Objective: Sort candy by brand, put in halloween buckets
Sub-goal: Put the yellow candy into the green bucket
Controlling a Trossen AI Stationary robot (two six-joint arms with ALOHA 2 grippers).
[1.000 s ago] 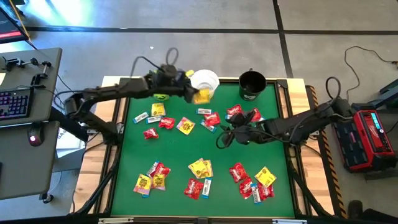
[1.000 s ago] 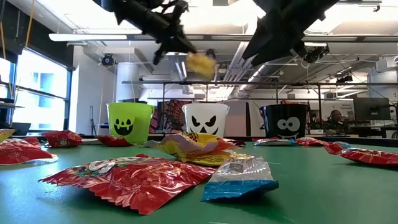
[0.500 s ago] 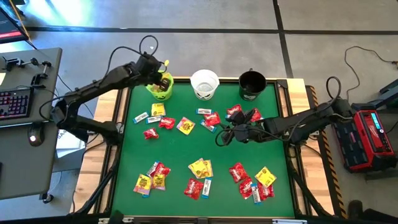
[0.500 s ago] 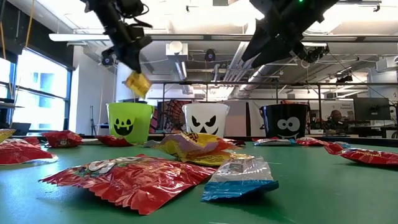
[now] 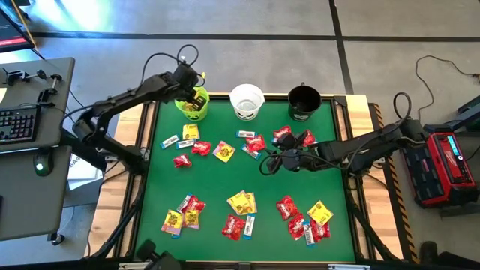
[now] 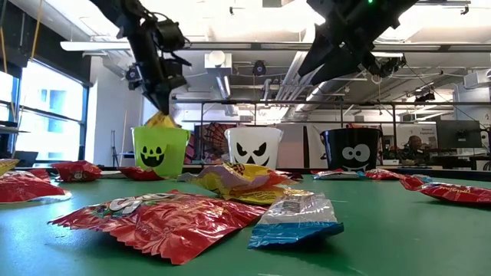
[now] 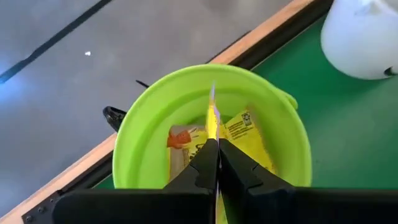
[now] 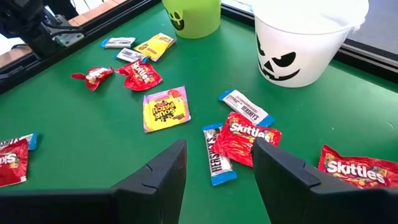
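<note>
The lime green bucket (image 5: 193, 106) stands at the table's far left, the white bucket (image 5: 247, 101) and the black bucket (image 5: 304, 102) to its right. My left gripper (image 7: 216, 152) hangs over the green bucket's mouth (image 7: 211, 124), shut on a yellow packet (image 6: 159, 119). Another yellow packet (image 7: 245, 134) lies inside the bucket. My right gripper (image 8: 214, 165) is open above the table's middle right, over a blue-and-white bar (image 8: 217, 163) and a red packet (image 8: 252, 138). Yellow, red and blue-and-white candy lies scattered over the green mat. My left gripper pinches the yellow packet by its upper edge (image 7: 213, 127) between both fingers, coming from above and pointing down. The packet hangs edge-on below the fingertips, its lower part just at the green bucket's rim (image 6: 161, 127).
Candy clusters lie near the table's near edge (image 5: 241, 204) and at mid-left (image 5: 196, 146). A black frame (image 5: 142, 135) borders the green mat. A desk with a keyboard (image 5: 16, 124) stands left of the table, a red device (image 5: 446, 166) right of it.
My left gripper carried the yellow packet from beside the white bucket toward the table's left, to above the green bucket, then lowered it until the packet reached the bucket's mouth. It stayed shut on the packet.
</note>
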